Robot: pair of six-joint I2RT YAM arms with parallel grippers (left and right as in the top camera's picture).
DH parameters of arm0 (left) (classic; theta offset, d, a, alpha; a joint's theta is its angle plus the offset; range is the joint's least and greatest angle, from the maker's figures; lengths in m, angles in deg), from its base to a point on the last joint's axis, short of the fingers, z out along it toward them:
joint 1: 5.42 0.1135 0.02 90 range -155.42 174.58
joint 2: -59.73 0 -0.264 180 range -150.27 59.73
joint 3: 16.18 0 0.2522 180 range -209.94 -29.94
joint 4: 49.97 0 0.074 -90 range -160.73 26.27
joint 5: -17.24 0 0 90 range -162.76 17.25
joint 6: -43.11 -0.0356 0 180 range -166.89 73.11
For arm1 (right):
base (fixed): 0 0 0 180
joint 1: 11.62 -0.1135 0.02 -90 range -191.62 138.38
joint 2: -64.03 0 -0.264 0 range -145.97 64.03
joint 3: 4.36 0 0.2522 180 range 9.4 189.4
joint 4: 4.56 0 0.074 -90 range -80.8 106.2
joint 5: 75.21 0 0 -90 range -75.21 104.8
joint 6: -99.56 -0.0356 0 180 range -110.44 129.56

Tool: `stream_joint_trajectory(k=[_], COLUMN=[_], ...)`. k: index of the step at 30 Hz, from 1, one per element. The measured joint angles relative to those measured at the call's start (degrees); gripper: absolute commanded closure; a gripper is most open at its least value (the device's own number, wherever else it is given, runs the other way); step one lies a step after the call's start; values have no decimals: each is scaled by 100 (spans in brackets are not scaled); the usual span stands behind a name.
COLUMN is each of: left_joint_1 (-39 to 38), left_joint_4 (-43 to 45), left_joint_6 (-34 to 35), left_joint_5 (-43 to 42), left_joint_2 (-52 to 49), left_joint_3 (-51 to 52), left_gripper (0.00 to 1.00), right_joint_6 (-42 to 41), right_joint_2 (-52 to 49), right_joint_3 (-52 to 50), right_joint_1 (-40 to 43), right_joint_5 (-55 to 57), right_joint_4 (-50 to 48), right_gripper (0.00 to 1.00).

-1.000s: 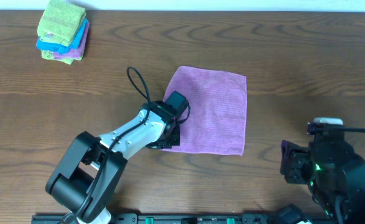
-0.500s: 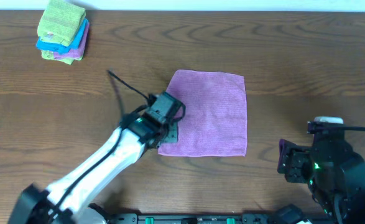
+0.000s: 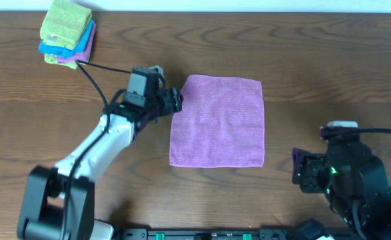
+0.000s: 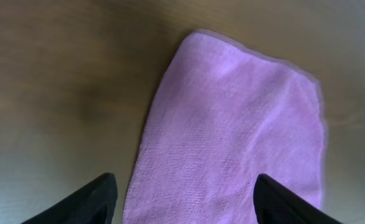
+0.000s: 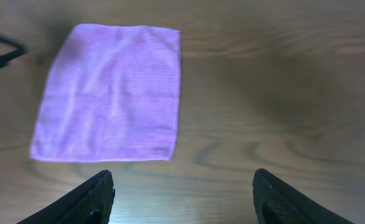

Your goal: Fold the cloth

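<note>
Purple cloth (image 3: 216, 121) lies flat in the middle of the table (image 3: 328, 73). It looks soft, light and floppy, so I think I should pinch a corner. My left hand (image 3: 175, 100) is partly open, holding nothing, just beside its left edge.

From overhead we look straight down on the table (image 3: 315, 67), the cloth (image 3: 216, 121) near mid-frame. Our left wrist camera sits close at the cloth's left edge, facing across it. Our right wrist camera looks from farther off, right of the cloth, seeing it whole. All three share the cloth.
</note>
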Motion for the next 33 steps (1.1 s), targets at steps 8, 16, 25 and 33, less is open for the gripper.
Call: stream_joint_trajectory(k=[8,16,25,33], left_joint_1=[352,415,608,651], left_joint_4=[1377,2057,3403,3434], left_joint_6=[107,382,1126,1493], left_joint_5=[-1388,-1906,-2848,-3773], left_joint_2=[-1357,-1912,-2660,-3169], left_joint_3=[-7,-13,-256,-815], left_gripper=[29,26,25,27], right_joint_6=[249,260,260,260], right_joint_2=[-7,-11,-13,-24], right_joint_3=[0,0,0,0], right_joint_1=[-2,-2,-2,-2], right_joint_5=[-487,-649,-673,-675], right_joint_4=[-46,-46,-127,-238], right_gripper=[28,27,27,27])
